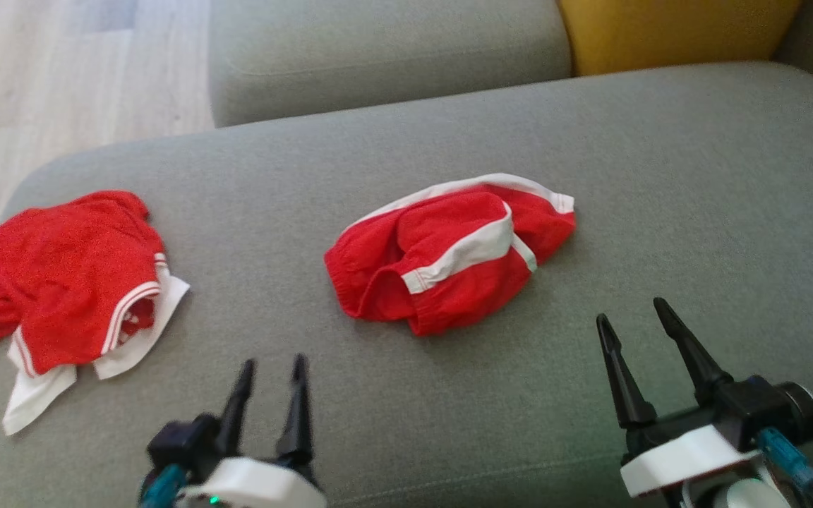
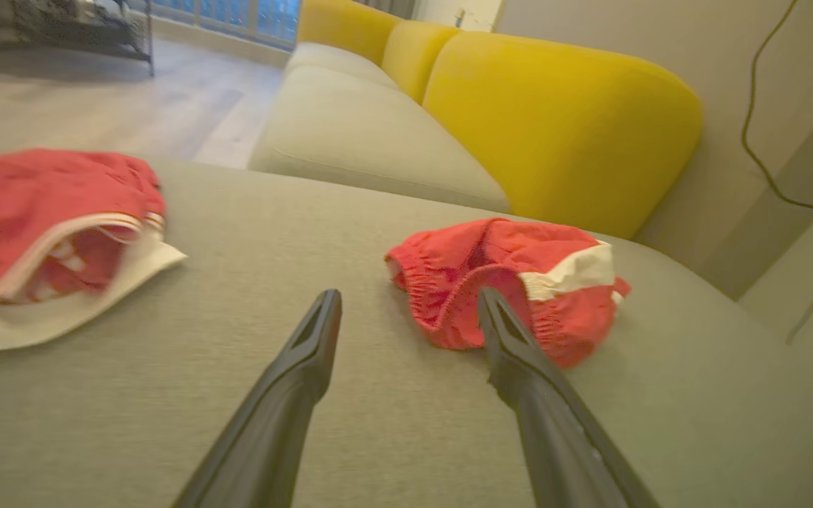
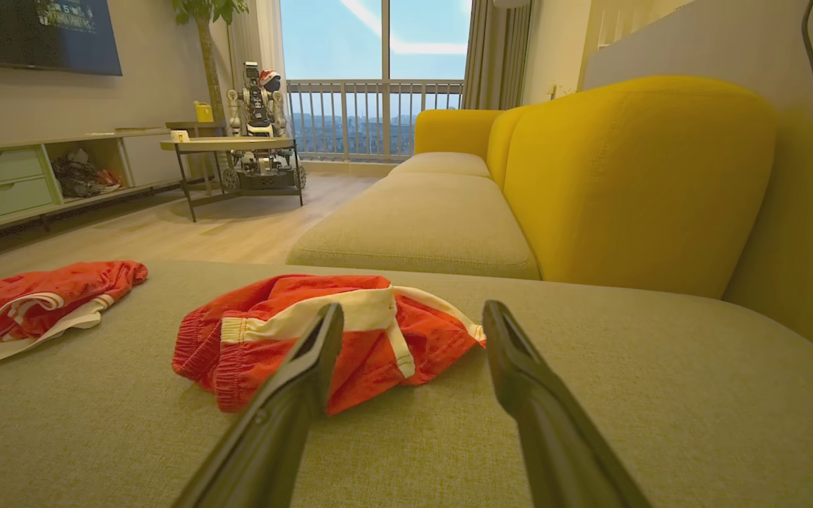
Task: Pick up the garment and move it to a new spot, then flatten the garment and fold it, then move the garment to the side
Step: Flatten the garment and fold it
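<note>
A crumpled red garment (image 1: 449, 254) with white stripes, a pair of shorts, lies in the middle of the grey sofa seat (image 1: 682, 162). My left gripper (image 1: 274, 361) is open, near the seat's front edge, short of the garment and to its left. My right gripper (image 1: 631, 310) is open too, just to the right of the garment and nearer the front. In the left wrist view the garment (image 2: 519, 254) lies just beyond the open left gripper (image 2: 408, 292). In the right wrist view the garment (image 3: 279, 293) lies ahead and left of the open right gripper (image 3: 413, 306). Neither holds anything.
A second red garment (image 1: 61, 268) with white trim lies bunched at the seat's left end, close to the edge. Another grey seat cushion (image 1: 378, 56) and a yellow backrest (image 1: 660, 28) lie beyond. Wooden floor (image 1: 61, 70) shows at the far left.
</note>
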Robot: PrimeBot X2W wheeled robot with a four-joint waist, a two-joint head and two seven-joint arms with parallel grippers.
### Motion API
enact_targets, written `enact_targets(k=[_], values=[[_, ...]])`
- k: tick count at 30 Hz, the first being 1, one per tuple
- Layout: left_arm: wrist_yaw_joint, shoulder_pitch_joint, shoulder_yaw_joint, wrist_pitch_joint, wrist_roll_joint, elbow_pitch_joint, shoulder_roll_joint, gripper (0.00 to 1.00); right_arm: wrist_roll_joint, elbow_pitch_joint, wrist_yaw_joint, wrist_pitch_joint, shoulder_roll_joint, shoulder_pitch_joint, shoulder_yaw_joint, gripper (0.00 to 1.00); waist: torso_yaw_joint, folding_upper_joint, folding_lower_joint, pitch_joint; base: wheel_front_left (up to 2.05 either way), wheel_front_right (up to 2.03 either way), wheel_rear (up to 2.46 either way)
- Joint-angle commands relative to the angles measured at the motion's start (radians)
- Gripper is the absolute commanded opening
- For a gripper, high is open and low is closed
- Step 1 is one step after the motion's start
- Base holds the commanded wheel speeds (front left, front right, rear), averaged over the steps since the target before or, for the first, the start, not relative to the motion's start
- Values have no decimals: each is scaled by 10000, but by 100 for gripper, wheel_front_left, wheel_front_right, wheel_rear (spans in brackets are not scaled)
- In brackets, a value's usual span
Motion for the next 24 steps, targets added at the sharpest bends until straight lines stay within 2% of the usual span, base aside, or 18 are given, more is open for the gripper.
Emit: enact_targets(k=[1, 3, 4, 6, 9, 17, 24], values=[[-254, -917, -11, -63, -575, -50, -32, 100, 14, -358, -2, -65, -33, -625, 310, 100, -201, 0, 0, 167, 0, 0, 0], [-653, -1227, -531, -63, -1341, 450, -32, 100, 1, -381, -2, -65, -33, -681, 358, 100, -339, 0, 0, 272, 0, 0, 0], [-653, -1227, -531, -63, -1341, 450, -32, 100, 1, -381, -2, -65, -33, -681, 358, 100, -339, 0, 0, 272, 0, 0, 0], [-1107, -1658, -1126, -63, -2052, 945, -32, 100, -5, -410, -2, -65, -33, -746, 384, 100, -459, 0, 0, 399, 0, 0, 0], [-1392, -2402, -1845, -63, -2614, 1654, -32, 100, -23, -455, -2, -65, -33, -866, 445, 100, -680, 0, 0, 629, 0, 0, 0], [-1376, -4246, -2404, -63, -3531, 2937, -32, 100, 8, -624, -2, -65, -33, -1314, 389, 100, -1113, 0, 0, 1529, 0, 0, 0], [-1137, -5303, -2495, -63, -3893, 4162, -32, 100, 248, -785, -2, -65, -33, -1529, 640, 100, -1513, 0, 0, 1824, 0, 0, 0]])
